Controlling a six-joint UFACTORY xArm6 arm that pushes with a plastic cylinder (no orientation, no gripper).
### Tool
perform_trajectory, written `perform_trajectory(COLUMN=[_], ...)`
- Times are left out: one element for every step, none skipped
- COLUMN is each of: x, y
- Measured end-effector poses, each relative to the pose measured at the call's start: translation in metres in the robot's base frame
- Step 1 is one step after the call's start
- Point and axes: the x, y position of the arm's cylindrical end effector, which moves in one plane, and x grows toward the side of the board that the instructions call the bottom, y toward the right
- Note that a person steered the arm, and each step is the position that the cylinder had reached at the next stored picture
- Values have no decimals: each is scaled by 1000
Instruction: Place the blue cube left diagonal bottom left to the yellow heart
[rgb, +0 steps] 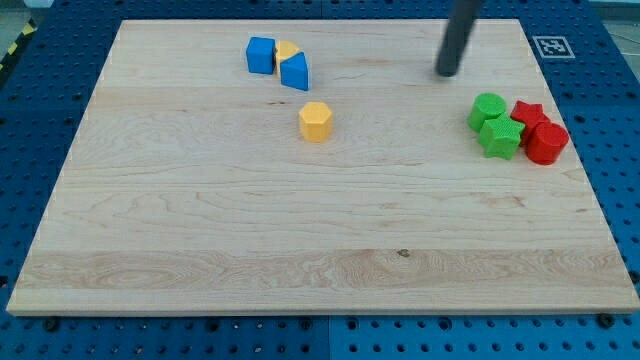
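Note:
A blue cube (261, 54) sits near the view's top, left of centre. A yellow heart (287, 50) lies right beside it, partly hidden by a second blue block (295, 71) with a slanted shape that touches it. A yellow hexagonal block (315, 121) stands alone below them. My tip (447, 73) is at the view's top right, far to the right of the blue cube and touching no block.
Two green blocks (495, 124) and two red blocks (538, 131), one star-shaped, cluster at the view's right edge of the wooden board (200, 240). A fiducial marker (553, 45) lies off the board's top right corner.

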Motion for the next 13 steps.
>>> perform_trajectory(x=[-4,-18,-26,-30,-34,-35,-35,-35,-40,-40,-37,-31,-20], y=[-75,-123,-144,-144,-168,-216,-244,-253,-292,-317,-324,-325,-326])
